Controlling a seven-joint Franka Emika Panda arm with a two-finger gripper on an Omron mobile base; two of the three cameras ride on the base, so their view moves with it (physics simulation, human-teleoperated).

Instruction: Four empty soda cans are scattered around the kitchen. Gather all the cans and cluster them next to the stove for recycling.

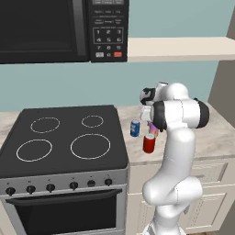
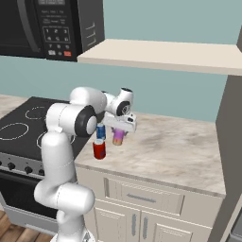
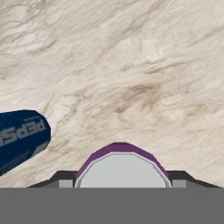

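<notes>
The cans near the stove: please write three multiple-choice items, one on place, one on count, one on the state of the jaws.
1. Where does the red can stand?
A. on the cooktop
B. on the counter, right of the stove
C. on the shelf

2. How many cans show by the stove?
A. one
B. three
C. five

3. The gripper is
A. shut on the purple can
B. open, holding nothing
C. shut on the blue can

Answers: B, it stands on marble; B, red, blue, purple; A, the jaws flank the purple can's sides.

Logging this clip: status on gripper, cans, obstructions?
Gripper shut on purple can over the counter. Blue can and red can stand beside the stove. Nothing in the way.
</notes>
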